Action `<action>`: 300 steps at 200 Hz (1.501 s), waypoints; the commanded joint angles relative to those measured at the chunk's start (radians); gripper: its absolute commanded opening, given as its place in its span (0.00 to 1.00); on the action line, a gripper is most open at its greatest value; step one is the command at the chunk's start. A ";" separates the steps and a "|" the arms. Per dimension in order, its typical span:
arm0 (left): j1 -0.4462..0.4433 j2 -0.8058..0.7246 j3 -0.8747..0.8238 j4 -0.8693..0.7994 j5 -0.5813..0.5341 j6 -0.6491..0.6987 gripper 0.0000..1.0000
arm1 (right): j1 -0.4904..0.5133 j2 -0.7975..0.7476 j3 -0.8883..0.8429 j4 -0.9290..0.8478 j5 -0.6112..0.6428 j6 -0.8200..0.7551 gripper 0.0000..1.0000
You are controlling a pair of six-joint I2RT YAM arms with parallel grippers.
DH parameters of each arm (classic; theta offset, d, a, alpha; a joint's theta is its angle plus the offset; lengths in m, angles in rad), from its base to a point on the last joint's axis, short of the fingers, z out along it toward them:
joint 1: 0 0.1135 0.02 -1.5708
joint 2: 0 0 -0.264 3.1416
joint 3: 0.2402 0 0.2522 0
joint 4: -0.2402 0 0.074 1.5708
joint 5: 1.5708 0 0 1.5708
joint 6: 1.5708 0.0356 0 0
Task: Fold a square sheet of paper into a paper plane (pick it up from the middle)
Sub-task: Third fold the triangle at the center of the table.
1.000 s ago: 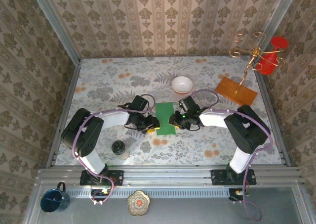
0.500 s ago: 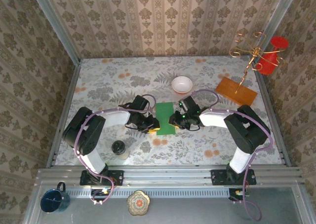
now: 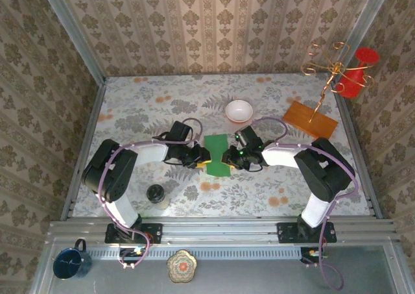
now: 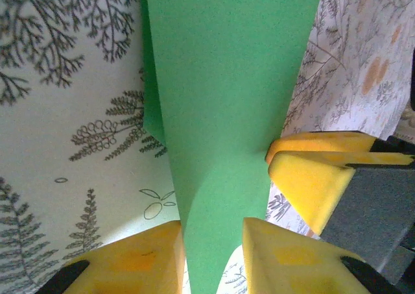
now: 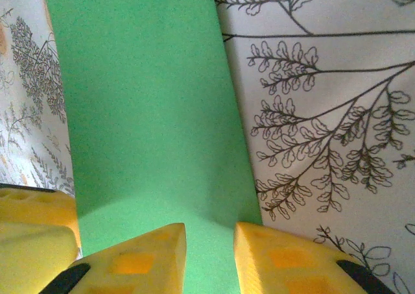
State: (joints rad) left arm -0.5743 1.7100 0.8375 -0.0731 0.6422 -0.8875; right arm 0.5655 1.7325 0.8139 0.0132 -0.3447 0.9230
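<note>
At mid-table, the left gripper [image 4: 213, 229] from 9 o'clock and the right gripper [image 5: 209, 232] from 3 o'clock each pinched the sheet [image 3: 218, 152] at its waist, its long axis running 6 to 12 o'clock toward the bowl [image 3: 239, 110].

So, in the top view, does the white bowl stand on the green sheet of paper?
No, the white bowl stands apart from the square sheet of paper, beyond its far edge.

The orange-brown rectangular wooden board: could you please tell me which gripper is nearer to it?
Right. The right gripper holds the right edge of the bright-green paper sheet, to the near left of the board. The left gripper is at the sheet's opposite edge, farther off.
</note>
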 commanded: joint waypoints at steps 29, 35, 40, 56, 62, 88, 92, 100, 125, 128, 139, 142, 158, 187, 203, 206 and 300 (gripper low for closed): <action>0.014 0.042 0.003 0.044 0.057 -0.025 0.27 | -0.002 0.000 -0.044 -0.050 0.037 -0.005 0.30; 0.014 0.046 0.004 0.047 0.057 -0.026 0.27 | -0.003 -0.001 -0.044 -0.048 0.038 -0.004 0.30; 0.014 0.049 0.005 0.047 0.057 -0.027 0.26 | -0.002 -0.003 -0.044 -0.048 0.036 -0.005 0.30; 0.016 0.059 0.009 0.050 0.057 -0.028 0.26 | -0.003 -0.005 -0.044 -0.042 0.035 -0.006 0.30; 0.017 0.062 0.011 0.054 0.059 -0.029 0.25 | -0.003 -0.006 -0.045 -0.038 0.033 -0.007 0.30; 0.022 0.073 0.012 0.065 0.063 -0.036 0.23 | -0.003 -0.008 -0.049 -0.023 0.026 -0.007 0.31; 0.022 0.074 0.012 0.065 0.064 -0.036 0.22 | -0.003 -0.008 -0.050 -0.020 0.025 -0.007 0.31; 0.024 0.076 0.012 0.065 0.066 -0.035 0.21 | -0.003 -0.009 -0.051 -0.015 0.024 -0.007 0.31; 0.028 0.075 0.009 0.062 0.063 -0.036 0.16 | -0.003 -0.023 -0.052 0.004 0.018 -0.013 0.32; 0.028 0.076 0.008 0.063 0.063 -0.036 0.16 | -0.003 -0.025 -0.051 0.007 0.018 -0.016 0.32; 0.031 0.071 0.005 0.063 0.062 -0.039 0.13 | -0.003 -0.043 -0.046 0.008 0.019 -0.033 0.34; 0.031 0.070 0.005 0.063 0.061 -0.040 0.12 | -0.003 -0.051 -0.043 0.008 0.020 -0.038 0.34; 0.033 0.060 0.002 0.064 0.059 -0.044 0.09 | -0.003 -0.096 -0.033 0.006 0.036 -0.076 0.37; 0.036 0.035 -0.003 0.068 0.057 -0.064 0.07 | 0.000 -0.206 -0.054 0.035 0.084 -0.176 0.53; 0.039 0.020 -0.006 0.070 0.057 -0.081 0.06 | 0.011 -0.268 -0.090 0.069 0.129 -0.245 0.61; 0.040 0.017 -0.006 0.071 0.057 -0.084 0.06 | 0.013 -0.278 -0.096 0.072 0.138 -0.257 0.63; 0.041 -0.039 -0.009 0.080 0.062 -0.177 0.05 | 0.140 -0.371 -0.185 0.204 0.252 -0.680 0.81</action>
State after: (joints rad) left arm -0.5365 1.6958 0.8375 0.0025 0.6888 -1.0290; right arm 0.6765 1.3602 0.6399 0.1650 -0.1474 0.4099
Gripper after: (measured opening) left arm 0.066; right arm 0.818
